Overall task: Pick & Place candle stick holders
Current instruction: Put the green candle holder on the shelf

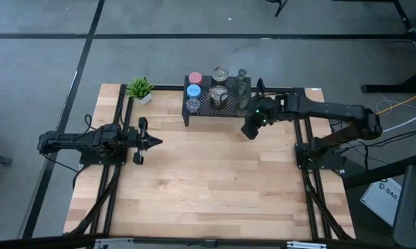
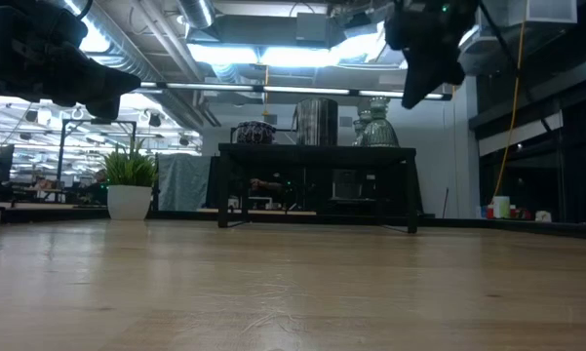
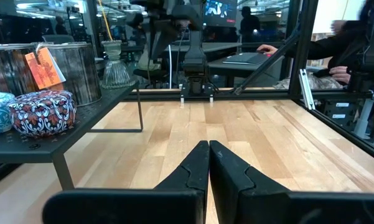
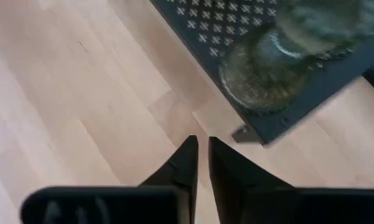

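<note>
Right pincer (image 1: 250, 131) clenched empty beside the rack's (image 1: 201, 111) right end.
The glass holder (image 4: 280, 68) stood upright just ahead; left pincer (image 1: 156, 142), clenched, waited well apart over the counter (image 1: 214, 187).

Small green potted plant (image 1: 140, 88) at back-left of the wood table (image 1: 208, 187), just beside the black mesh rack (image 1: 230, 111), w/ ppl at desks behind.

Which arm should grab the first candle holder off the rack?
Right. The right gripper hangs by the rack's near right corner, with an olive-grey glass holder just ahead of its fingers. The left gripper sits farther off, over bare table.
</note>
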Robot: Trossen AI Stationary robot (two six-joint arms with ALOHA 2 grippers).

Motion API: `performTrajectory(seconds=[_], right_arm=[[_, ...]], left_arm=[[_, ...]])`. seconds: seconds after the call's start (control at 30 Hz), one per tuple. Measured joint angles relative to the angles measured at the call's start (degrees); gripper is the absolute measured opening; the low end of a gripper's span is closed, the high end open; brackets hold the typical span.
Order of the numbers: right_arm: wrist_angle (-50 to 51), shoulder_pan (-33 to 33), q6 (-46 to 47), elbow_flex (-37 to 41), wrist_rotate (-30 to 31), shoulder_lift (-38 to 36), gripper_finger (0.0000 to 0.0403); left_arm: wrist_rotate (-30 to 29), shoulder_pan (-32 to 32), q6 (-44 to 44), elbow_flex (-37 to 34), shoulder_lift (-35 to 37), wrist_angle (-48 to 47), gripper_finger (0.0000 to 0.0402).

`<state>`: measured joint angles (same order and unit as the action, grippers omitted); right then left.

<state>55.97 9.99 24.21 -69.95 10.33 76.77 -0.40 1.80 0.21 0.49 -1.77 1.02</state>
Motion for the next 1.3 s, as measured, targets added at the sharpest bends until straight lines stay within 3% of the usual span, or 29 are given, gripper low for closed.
performTrajectory(seconds=[0.43,1.3], right_arm=[[-12.1,1.0,-4.0,8.9,4.1,0.0,0.0004],[-18.9,4.9,-7.1,9.3,8.1,0.0,0.0001]], left_arm=[[0.0,0.0,0.0,0.0,0.0,0.0,0.0006],[0.0,0.0,0.0,0.0,0.0,0.0,0.0006]])
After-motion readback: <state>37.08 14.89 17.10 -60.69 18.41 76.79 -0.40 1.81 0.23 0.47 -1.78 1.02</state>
